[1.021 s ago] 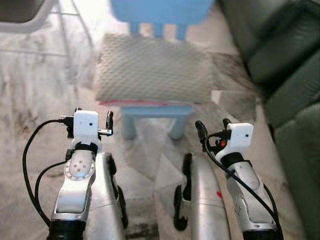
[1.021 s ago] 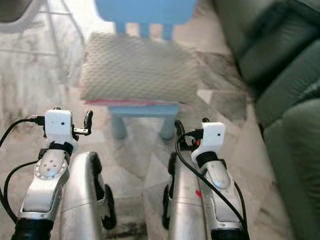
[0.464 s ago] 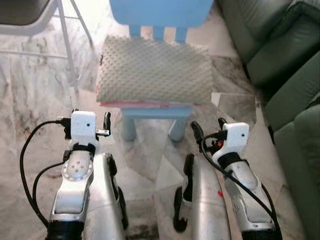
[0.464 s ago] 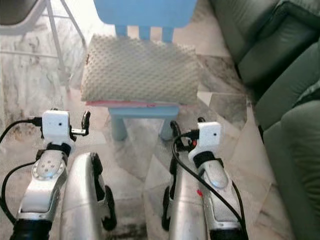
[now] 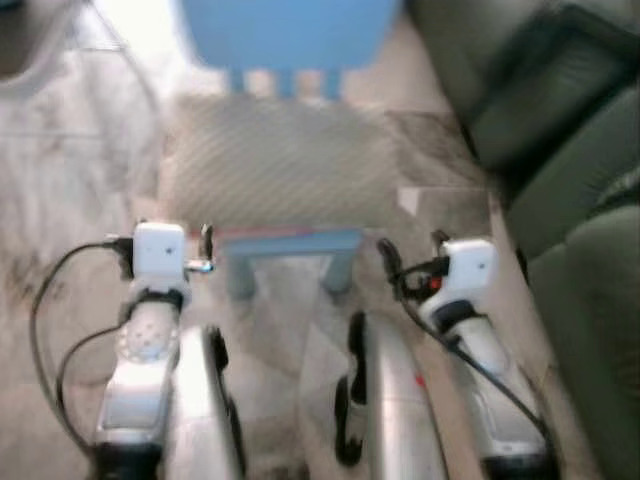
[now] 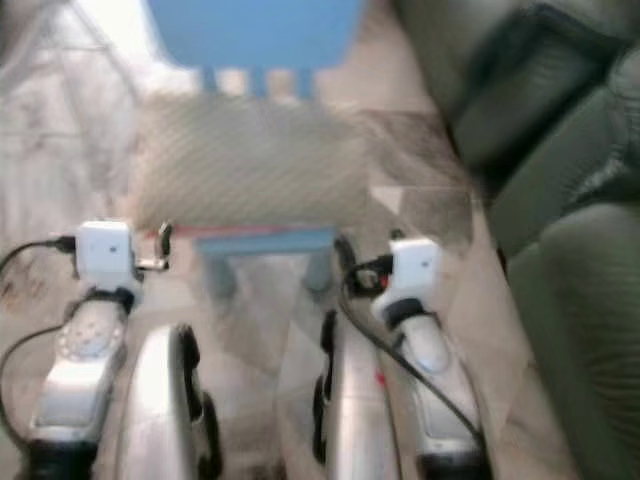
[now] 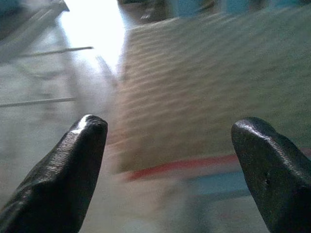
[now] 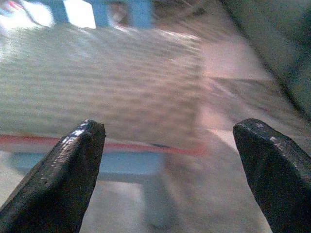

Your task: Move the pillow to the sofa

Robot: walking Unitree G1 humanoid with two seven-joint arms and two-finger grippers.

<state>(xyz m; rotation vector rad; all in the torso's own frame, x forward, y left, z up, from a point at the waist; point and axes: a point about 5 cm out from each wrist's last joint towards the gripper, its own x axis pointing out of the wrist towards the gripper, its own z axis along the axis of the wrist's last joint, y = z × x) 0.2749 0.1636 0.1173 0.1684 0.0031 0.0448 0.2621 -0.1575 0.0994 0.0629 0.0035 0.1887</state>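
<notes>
A grey-beige dimpled pillow lies flat on the seat of a small blue chair. Both arms are raised just short of the chair's front edge. My left gripper sits near the pillow's left front corner and is open with nothing in it. My right gripper sits near the right front corner, also open and empty. In the left wrist view the pillow lies beyond the spread fingertips. The right wrist view shows the pillow above a red strip and the blue seat edge. The dark green sofa stands to the right.
The chair's blue backrest rises behind the pillow. Pale marble floor spreads to the left and between chair and sofa. A metal leg of other furniture stands at the far left. The head views are blurred.
The whole picture has shifted and blurred, so the camera moved. The chair and pillow now sit slightly nearer to both grippers. Both grippers stay open as before.
</notes>
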